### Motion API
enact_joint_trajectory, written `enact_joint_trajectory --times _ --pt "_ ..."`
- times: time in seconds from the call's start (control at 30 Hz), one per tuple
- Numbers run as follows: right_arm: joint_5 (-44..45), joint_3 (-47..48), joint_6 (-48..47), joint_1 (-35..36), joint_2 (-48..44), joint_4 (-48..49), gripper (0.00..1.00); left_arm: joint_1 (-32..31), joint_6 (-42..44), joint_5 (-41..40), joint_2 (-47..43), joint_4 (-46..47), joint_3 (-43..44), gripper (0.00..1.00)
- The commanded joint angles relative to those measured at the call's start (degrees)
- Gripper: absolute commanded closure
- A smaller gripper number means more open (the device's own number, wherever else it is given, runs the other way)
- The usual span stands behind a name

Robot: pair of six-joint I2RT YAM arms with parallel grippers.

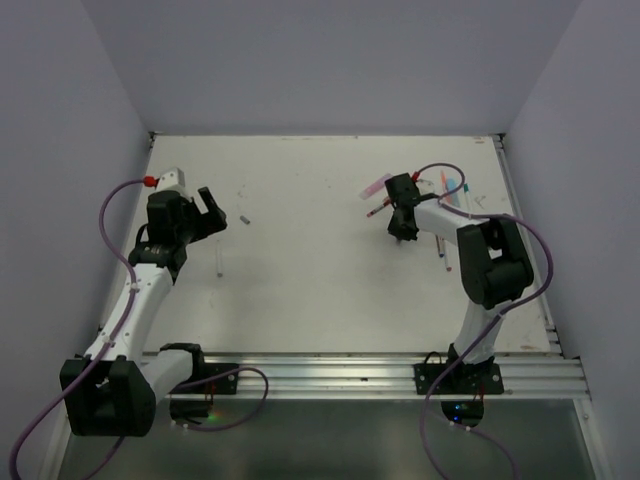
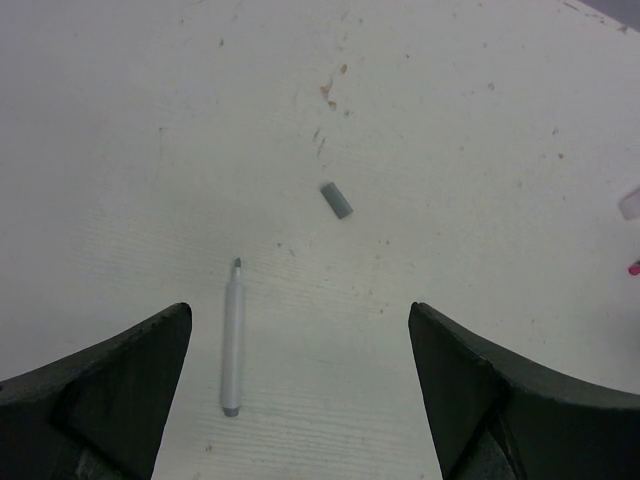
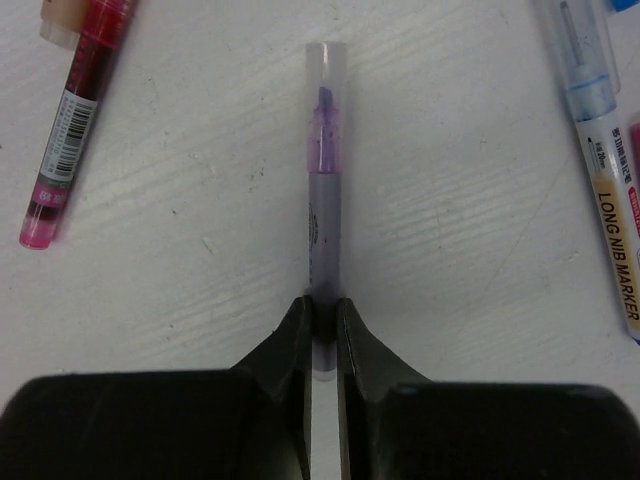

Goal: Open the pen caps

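Right gripper (image 3: 322,305) pinches the purple highlighter (image 3: 324,200), probably light, slick; grasp its body. Left gripper (image 2: 300,320) gapes.

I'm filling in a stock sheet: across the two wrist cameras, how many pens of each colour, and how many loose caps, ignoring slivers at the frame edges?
Grey pen: 1
Purple pen: 1
Pink-red pen: 1
Blue-and-white marker: 1
Loose grey cap: 1
Total: 5
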Motion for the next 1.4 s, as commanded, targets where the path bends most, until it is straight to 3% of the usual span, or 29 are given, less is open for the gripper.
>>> enact_joint_trajectory --times 0.0,0.03,0.2,0.3,0.53,0.83,1.37 --pt "-0.02 -2.2 0.8 -0.26 -0.41 1.4 0.95 0.29 1.84 4.41 -0.22 3.08 -0.61 0.07" --pt "-0.02 -2.99 0.36 -0.26 -2.15 1.4 1.0 0.21 1.84 6.77 -0.3 3.62 -0.87 0.07" --pt "-2.11 -8.26 -7.8 1.14 -12.95 6.48 1.0 -0.67 -2.62 15.3 -0.13 4.93 -0.26 0.07" --pt "-5.81 -12.57 -13.87 6.05 -22.19 11.06 1.0 -2.68 -7.29 19.97 0.57 6.17 1.84 0.07" --pt "-10.82 -19.16 -17.84 24.32 -36.53 21.69 1.0 -13.76 -14.76 16.73 3.91 7.83 10.8 0.07" --pt "-12.85 -18.47 -19.16 34.89 -36.28 29.96 1.0 -25.18 -16.88 8.14 9.36 10.12 18.37 0.16" --pt "-10.56 -16.71 -19.34 36.92 -34.95 31.98 1.0 -34.59 -22.59 -1.64 11.82 10.39 15.65 0.34"
